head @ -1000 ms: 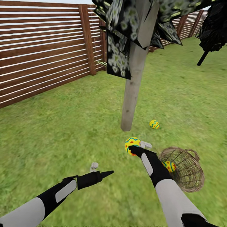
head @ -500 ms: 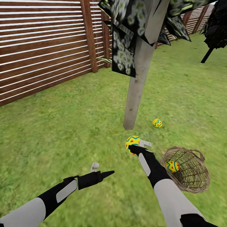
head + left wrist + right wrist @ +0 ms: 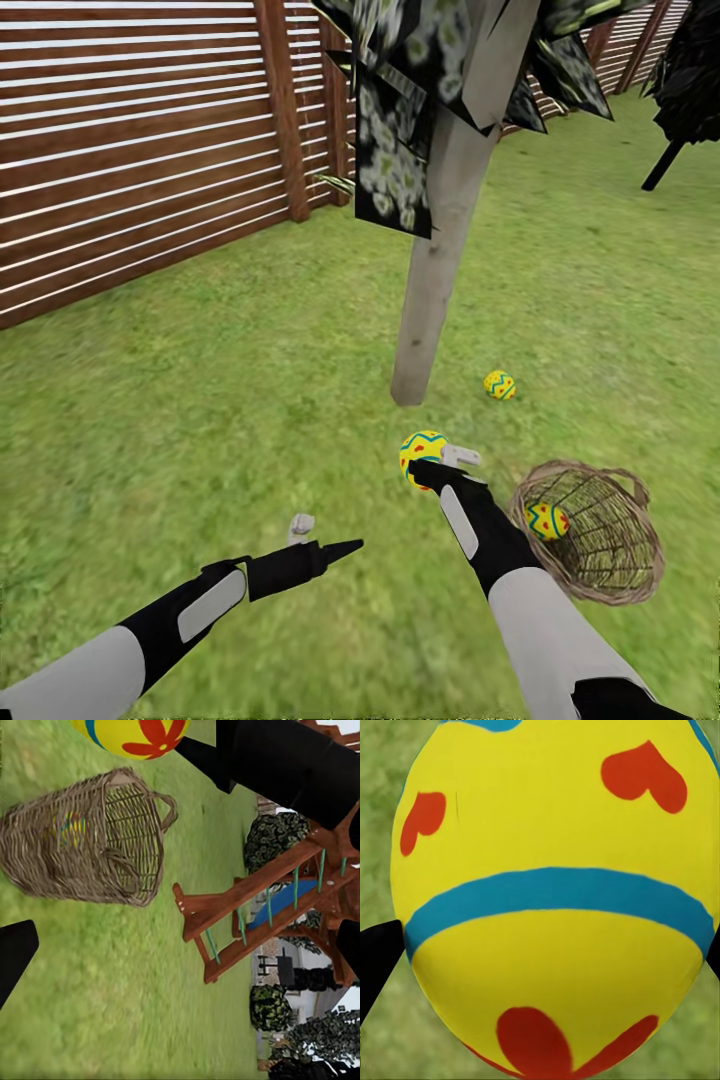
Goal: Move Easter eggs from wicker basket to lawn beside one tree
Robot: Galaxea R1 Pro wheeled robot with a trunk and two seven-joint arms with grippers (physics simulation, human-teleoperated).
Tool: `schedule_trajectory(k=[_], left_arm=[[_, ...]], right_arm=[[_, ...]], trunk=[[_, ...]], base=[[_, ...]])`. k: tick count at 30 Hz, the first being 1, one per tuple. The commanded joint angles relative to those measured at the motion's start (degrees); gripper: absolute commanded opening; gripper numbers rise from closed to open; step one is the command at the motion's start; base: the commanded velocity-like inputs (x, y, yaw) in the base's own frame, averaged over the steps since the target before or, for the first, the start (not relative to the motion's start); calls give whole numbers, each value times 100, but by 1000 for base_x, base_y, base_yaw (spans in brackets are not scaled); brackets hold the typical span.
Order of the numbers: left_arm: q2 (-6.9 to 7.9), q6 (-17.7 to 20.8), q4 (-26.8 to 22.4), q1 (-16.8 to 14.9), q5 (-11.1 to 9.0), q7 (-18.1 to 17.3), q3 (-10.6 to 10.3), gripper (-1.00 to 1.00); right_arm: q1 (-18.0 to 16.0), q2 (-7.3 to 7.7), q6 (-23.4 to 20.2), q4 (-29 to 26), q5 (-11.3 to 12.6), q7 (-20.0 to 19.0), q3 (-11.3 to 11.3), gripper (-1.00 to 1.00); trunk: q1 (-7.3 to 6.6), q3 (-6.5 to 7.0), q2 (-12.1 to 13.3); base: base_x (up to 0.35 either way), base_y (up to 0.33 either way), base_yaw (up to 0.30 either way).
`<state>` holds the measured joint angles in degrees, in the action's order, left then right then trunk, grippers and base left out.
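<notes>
Egg two in transit to the tree [image 3: 432,300].
Right gripper [image 3: 432,462] pinches an egg [image 3: 422,452] above the lawn [image 3: 200,400], short of the trunk base, beside the egg already down [image 3: 499,384]. One egg [image 3: 546,520] waits in the upright basket [image 3: 600,580]. Left gripper [image 3: 322,540]: open and empty.

Flat even daylight, no clear shadows or glare, soft render blur esp. on grass, wrist views blurrier.
</notes>
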<state>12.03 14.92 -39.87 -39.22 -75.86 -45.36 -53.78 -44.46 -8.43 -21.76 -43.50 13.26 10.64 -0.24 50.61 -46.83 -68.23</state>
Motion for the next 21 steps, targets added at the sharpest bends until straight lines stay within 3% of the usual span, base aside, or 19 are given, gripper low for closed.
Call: schedule_trajectory(k=[1,21], left_arm=[[2,54,-1,-7,-61,4,-20,100],[9,94,23,-7,-70,3,25,100]], right_arm=[[-2,-1,-21,-9,54,38,-2,-100],[-2,-1,-21,-18,54,26,-2,-100]], trunk=[[-22,5,39],[-440,160,801]], base=[[0,0,0],[0,0,0]])
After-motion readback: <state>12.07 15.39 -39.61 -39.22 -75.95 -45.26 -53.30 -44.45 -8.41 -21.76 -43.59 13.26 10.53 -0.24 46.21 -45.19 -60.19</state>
